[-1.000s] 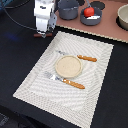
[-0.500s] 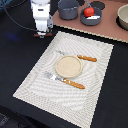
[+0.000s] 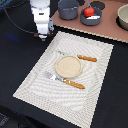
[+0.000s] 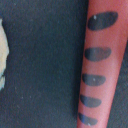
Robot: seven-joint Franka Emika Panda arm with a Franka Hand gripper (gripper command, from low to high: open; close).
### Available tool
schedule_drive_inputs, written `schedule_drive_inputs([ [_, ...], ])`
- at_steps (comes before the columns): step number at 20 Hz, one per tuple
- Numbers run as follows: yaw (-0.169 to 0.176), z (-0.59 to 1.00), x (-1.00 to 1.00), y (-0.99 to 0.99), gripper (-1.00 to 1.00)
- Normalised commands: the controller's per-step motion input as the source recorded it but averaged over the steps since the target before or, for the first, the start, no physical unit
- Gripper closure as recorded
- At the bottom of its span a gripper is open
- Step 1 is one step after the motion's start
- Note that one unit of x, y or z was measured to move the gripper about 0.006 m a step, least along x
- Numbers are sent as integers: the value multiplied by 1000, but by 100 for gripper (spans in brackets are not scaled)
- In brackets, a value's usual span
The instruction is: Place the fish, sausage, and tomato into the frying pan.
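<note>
In the wrist view the sausage (image 4: 102,65), a reddish rod with dark oval marks, lies on the dark table very close under the camera. My gripper (image 3: 43,35) hangs low over the dark table, just off the placemat's far corner at the exterior view's left. Its fingers do not show clearly, so I cannot tell whether they are open. The tomato (image 3: 88,11) sits in the grey-blue frying pan (image 3: 94,21) at the back. The fish is not in view. A pale shape (image 4: 2,55) at the wrist view's edge is too cropped to name.
A dark grey pot (image 3: 67,9) stands beside the pan and a beige bowl (image 3: 123,17) at the far right. The striped placemat (image 3: 95,90) holds a beige plate (image 3: 67,66), a fork (image 3: 52,76) and a brown-handled knife (image 3: 86,58).
My gripper has sunk slightly toward the table. Nothing else has moved.
</note>
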Motion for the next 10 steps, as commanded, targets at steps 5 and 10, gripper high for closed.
schedule_drive_inputs([
  [5, 24, -310, -19, -62, 100],
  [10, 30, -303, -122, -82, 100],
])
